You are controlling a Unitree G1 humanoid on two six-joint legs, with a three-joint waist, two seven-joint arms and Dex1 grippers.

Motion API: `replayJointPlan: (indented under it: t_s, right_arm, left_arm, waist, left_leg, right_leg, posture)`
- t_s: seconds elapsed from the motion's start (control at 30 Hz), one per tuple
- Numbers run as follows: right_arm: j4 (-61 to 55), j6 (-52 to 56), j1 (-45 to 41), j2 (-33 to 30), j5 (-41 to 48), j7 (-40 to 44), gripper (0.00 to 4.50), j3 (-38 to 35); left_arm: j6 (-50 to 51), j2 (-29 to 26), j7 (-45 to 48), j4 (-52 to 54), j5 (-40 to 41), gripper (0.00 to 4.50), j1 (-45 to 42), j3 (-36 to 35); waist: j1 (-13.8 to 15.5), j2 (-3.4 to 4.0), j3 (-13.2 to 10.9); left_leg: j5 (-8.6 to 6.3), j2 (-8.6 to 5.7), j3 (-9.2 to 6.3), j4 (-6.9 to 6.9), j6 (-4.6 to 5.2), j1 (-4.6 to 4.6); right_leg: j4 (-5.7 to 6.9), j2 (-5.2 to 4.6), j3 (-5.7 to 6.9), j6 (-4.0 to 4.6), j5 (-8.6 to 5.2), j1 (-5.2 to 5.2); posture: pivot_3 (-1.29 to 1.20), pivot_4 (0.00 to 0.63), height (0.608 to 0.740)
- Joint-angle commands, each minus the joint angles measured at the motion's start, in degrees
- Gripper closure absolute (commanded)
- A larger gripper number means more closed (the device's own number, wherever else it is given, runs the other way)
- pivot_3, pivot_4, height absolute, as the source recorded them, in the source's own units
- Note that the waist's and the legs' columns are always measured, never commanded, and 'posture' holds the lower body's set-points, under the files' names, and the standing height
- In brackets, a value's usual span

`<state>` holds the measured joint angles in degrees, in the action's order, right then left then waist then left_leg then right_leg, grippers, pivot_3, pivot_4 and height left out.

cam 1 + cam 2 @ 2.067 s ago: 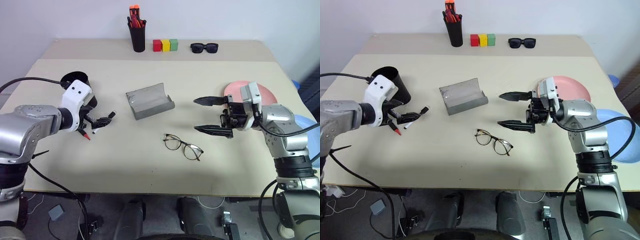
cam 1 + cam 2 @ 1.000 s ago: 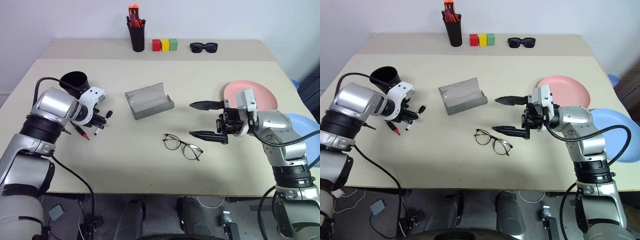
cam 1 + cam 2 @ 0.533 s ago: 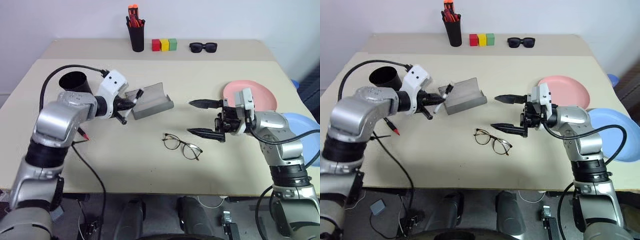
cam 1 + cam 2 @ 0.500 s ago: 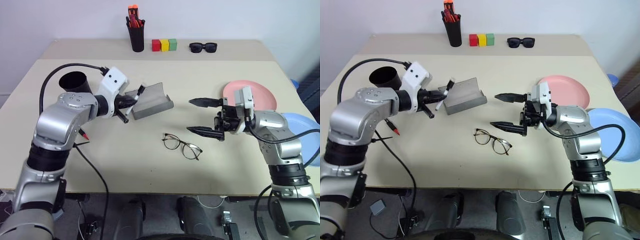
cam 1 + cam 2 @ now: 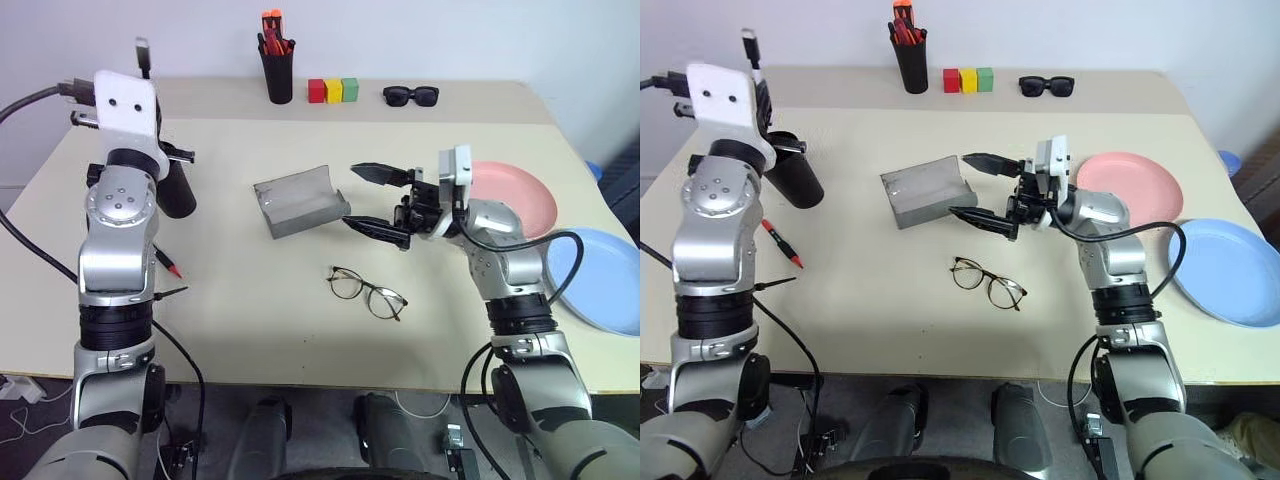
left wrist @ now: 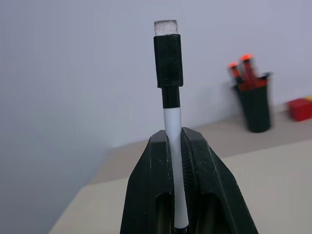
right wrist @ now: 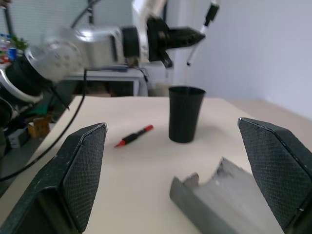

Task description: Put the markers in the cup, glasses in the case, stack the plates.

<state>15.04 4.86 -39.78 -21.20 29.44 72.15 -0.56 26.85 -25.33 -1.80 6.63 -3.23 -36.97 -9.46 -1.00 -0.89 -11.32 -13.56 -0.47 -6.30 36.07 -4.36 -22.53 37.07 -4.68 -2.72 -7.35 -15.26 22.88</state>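
On the left, the left hand (image 6: 174,195) is raised above the black cup (image 5: 792,177), its fingers pressed together on the white marker with the black cap (image 6: 170,97), which stands upright in the grip. The cup sits on the bench (image 5: 250,320) just below that hand, and nothing can be made out inside it. Near the cup, the black marker with the red cap (image 5: 780,243) lies flat on the bench. So neither marker is in the cup yet: one looks about to be dropped in, the other is untouched.

Toward the middle, the grey glasses case (image 5: 298,202) lies open and empty, and the wire-rimmed glasses (image 5: 367,292) rest folded on the bench nearer the robot, apart from the case.

Next comes the right hand (image 5: 375,200), fingers spread wide and holding nothing, hovering just beside the case's right end and above the glasses.

At the right, the pink plate (image 5: 525,195) and the light blue plate (image 5: 600,285) lie side by side, not stacked.

By this reading, none of the three parts is finished; the marker step is underway, and the glasses and plates remain.
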Motion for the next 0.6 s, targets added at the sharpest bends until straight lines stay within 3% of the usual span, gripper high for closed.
replayJointPlan:
  t_s: [0.03, 0.6]
  right_arm:
    - [1.25, -2.15, -1.94, 0.89, -0.48, 0.59, 0.04, -0.21]
    - [2.65, -3.90, -2.34, 1.93, -1.44, 0.53, 0.04, -0.52]
  left_arm:
    - [-3.57, 1.01, -3.79, -1.49, -2.71, 4.45, 0.19, -0.72]
    - [-8.53, 1.89, -7.49, -14.85, -2.22, 4.45, -0.46, -4.94]
  waist:
    - [0.00, 0.00, 0.00]
    - [-0.08, 0.00, 0.00]
  left_leg:
    - [0.00, 0.00, 0.00, 0.00, 0.00, 0.00]
    - [0.01, 0.00, -0.01, -0.03, -0.01, 0.00]
  right_leg:
    - [0.00, 0.00, 0.00, 0.00, 0.00, 0.00]
    - [0.05, 0.00, 0.01, 0.00, 0.00, 0.04]
  posture:
    - [0.00, 0.150, 0.740]
    - [0.00, 0.150, 0.740]
